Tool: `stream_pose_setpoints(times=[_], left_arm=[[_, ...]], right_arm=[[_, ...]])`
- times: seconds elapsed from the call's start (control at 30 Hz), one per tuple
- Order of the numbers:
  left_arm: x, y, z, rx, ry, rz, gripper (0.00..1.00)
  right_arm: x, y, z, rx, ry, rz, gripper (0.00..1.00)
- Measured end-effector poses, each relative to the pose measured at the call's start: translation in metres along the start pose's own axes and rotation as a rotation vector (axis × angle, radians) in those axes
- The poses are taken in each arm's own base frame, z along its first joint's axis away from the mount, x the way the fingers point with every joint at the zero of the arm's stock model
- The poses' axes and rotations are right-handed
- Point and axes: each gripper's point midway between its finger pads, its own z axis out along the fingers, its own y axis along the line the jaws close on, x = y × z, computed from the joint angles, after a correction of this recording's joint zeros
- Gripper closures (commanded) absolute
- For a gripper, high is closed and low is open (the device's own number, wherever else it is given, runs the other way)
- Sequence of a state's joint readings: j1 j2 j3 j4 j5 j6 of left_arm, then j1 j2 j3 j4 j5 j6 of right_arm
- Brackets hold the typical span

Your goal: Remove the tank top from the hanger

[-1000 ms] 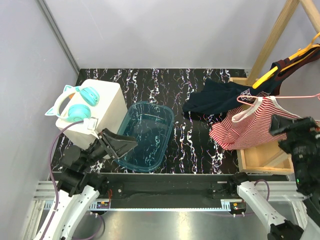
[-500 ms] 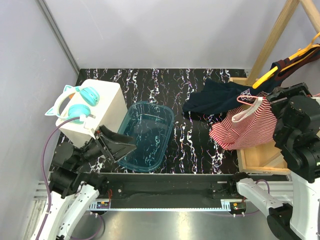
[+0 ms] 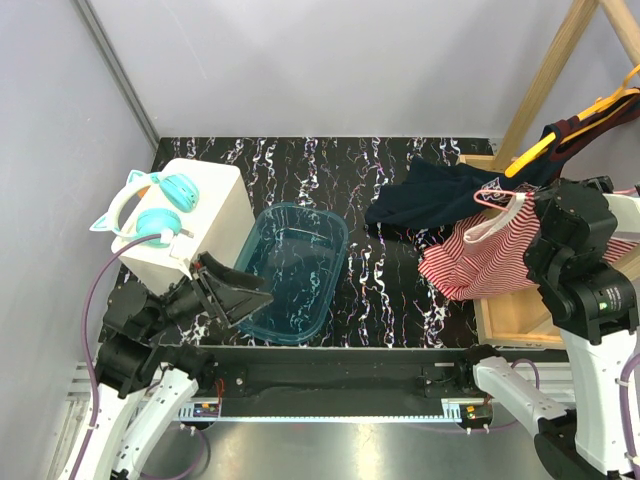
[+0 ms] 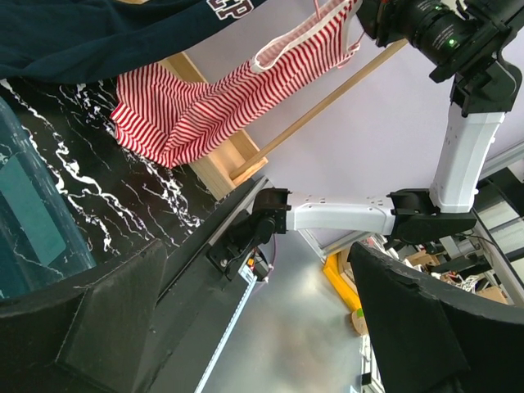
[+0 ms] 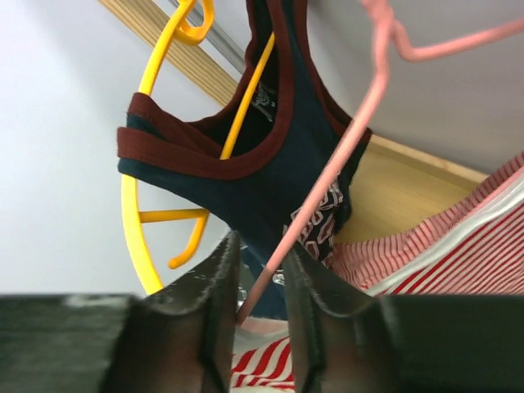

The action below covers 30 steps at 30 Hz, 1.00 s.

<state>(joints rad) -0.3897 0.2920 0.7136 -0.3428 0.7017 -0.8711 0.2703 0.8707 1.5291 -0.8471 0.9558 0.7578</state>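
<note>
Striped tank top point(image 5: 458, 246) just beside right gripper point(image 5: 260, 264), jaws pinching pink hanger point(image 5: 379, 41)

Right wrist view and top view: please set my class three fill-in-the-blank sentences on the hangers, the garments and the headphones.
1. The right tool has a thin wire hanger coloured ____ between its fingers.
2. The dark navy tank top with maroon trim hangs on a plastic hanger coloured ____.
3. The teal cat-ear headphones rest on a ____ box.
Missing words: pink, yellow, white.
</note>
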Motion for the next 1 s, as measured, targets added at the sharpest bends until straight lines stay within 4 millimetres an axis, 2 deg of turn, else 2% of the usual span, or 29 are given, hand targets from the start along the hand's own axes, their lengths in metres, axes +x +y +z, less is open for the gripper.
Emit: stream_pose_setpoints(times=[0.03,0.2,0.47,0.7,0.83,1.0], left_arm=[[0.001,0.001,0.000,-0.003,0.003,-0.001,0.01],[0.003,0.003,-0.001,-0.016,0.012,-0.006,0.01],[0.002,-0.001,-0.003,-0.016,0.011,-0.006,0.01],[0.001,0.001,-0.001,-0.024,0.017,-0.013,0.01],[0.001,0.005,0.001,-0.037,0.024,-0.020,0.01],[0.001,0.007,0.003,-0.042,0.028,-0.016,0.01]], right_arm=[[0.000,0.001,0.000,-0.003,-0.004,0.006,0.83],[-0.002,0.006,0.000,-0.019,-0.010,0.062,0.99],[-0.016,0.013,-0.010,-0.072,-0.009,0.145,1.00],[-0.024,0.018,-0.045,-0.239,0.098,0.185,1.00],[-0.011,0.015,-0.069,-0.348,0.201,0.178,1.00],[0.019,-0.007,-0.109,-0.496,0.362,0.126,1.00]])
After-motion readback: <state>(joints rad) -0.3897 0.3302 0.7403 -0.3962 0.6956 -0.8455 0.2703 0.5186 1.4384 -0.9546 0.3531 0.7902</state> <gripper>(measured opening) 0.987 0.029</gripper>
